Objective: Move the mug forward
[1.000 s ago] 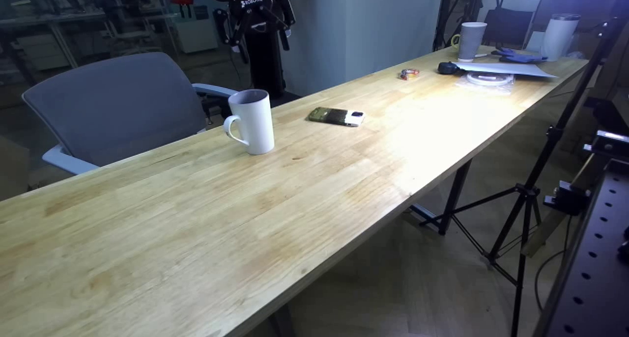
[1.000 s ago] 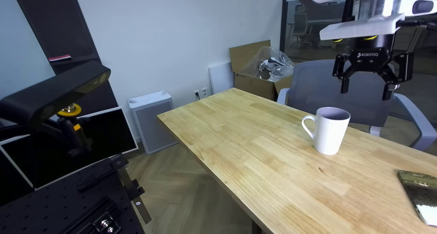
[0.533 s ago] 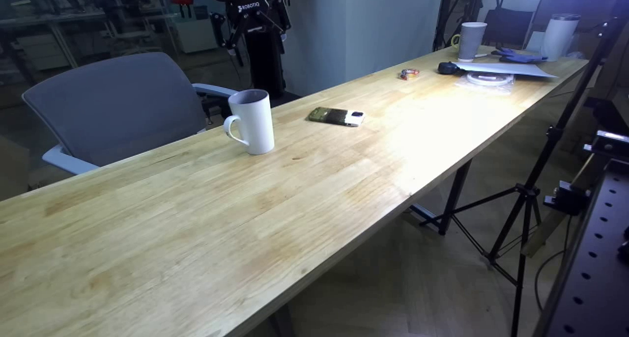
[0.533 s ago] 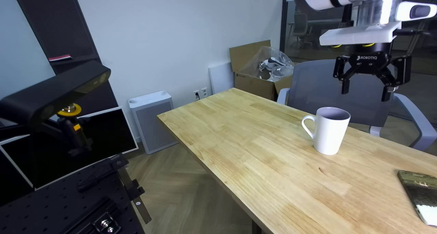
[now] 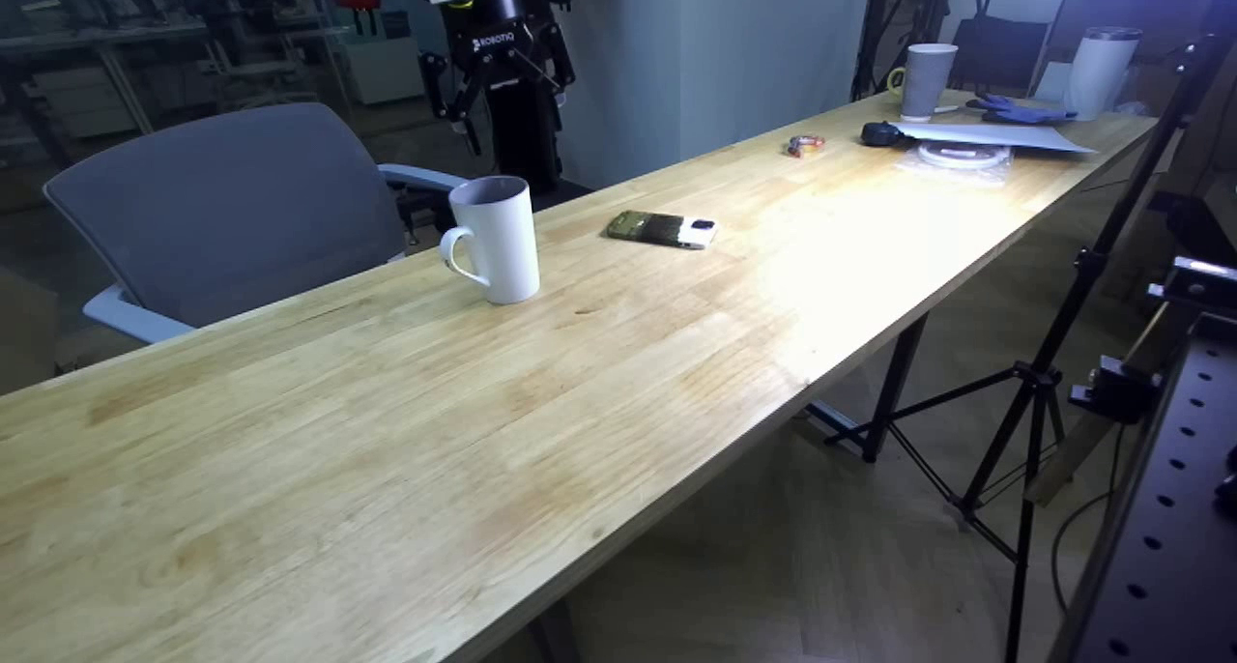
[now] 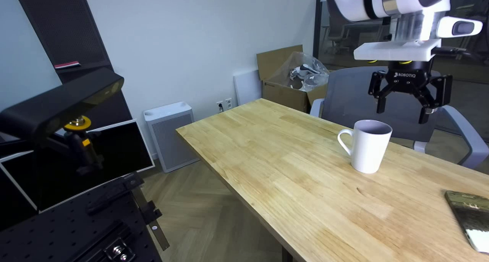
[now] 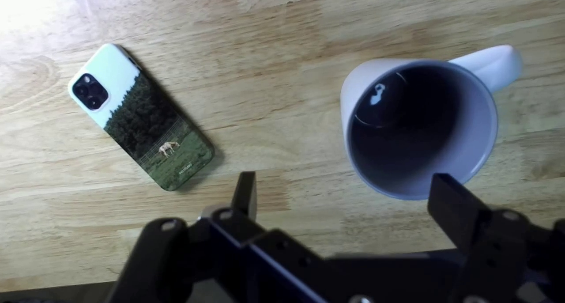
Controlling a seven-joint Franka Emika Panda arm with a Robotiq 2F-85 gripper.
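In an exterior view we look down the long table [image 5: 416, 450] from above, all the way to the gray cup [image 5: 930, 81] at the far end. In an exterior view we face the table's opposite end, the pale wall [image 6: 183, 44] and the big box [image 6: 284, 96]. In both exterior views the chair [image 5: 232, 209] is across the table from us, and the mug [image 6: 368, 153] is not too far off. In the wrist view we look almost straight down, very close, past the gripper [image 7: 344, 183] at the bottom. All three views share the mug, the phone [image 7: 141, 117] and some table.
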